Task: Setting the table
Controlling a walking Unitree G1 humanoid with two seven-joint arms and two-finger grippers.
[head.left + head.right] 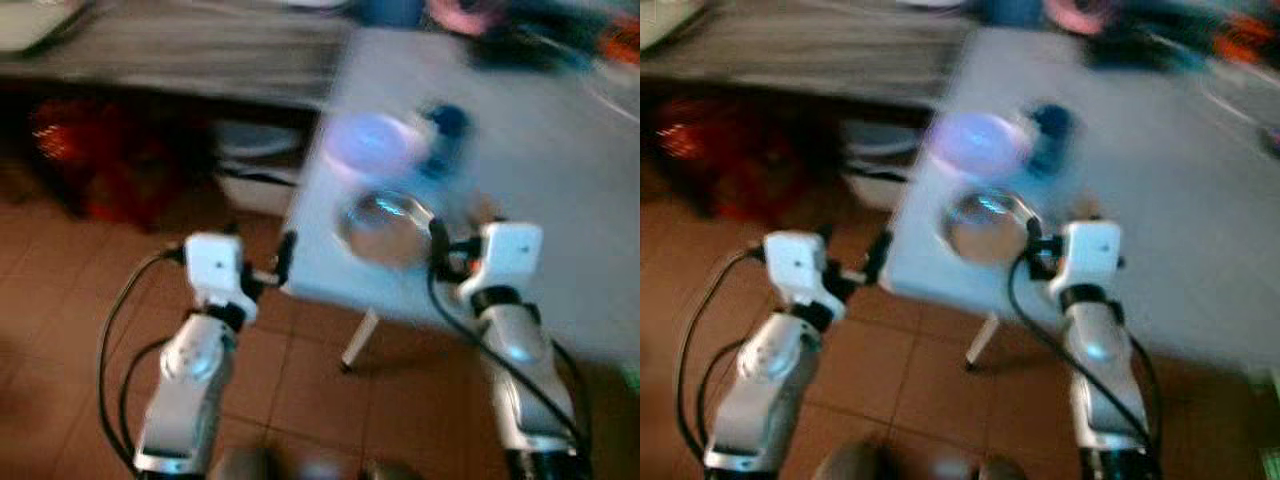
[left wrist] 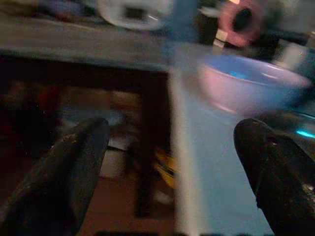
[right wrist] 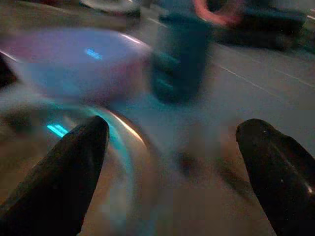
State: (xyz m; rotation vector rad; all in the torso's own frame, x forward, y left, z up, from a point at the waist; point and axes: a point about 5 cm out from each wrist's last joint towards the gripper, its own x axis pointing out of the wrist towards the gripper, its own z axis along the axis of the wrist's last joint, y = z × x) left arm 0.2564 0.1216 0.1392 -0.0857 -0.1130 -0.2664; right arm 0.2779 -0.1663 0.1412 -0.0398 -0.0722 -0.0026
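From my remote station, a blurred look down from the robot's head: both silver arms reach forward toward a pale grey table (image 1: 560, 170) standing on a reddish-brown tiled floor (image 1: 300, 380). The left gripper (image 1: 283, 262) sits at the table's near-left corner, just off its edge, and in its wrist view I see its two black fingers (image 2: 64, 167) spread wide apart with nothing between them. The right gripper (image 1: 438, 250) is over the table's near edge, beside a shiny metal bowl (image 1: 385, 225); its wrist view shows its fingers (image 3: 69, 167) likewise parted and empty, the metal bowl's rim lying just ahead of them.

On the table, a pale lilac bowl (image 1: 370, 143) stands just beyond the metal one, the two close together near the left edge. Directly to the right of the lilac bowl is a dark blue cup (image 1: 448, 125), upright as far as I can tell through the blur. A white table leg (image 1: 358, 340) slants down beneath the near edge.

Farther off, a dark wooden bench or counter (image 1: 170, 50) runs along the left, with a red shape (image 1: 90, 160) in the shadow below it. A pink ring-shaped item (image 2: 241, 19) and other clutter lie at the far end, too smeared for me to identify.
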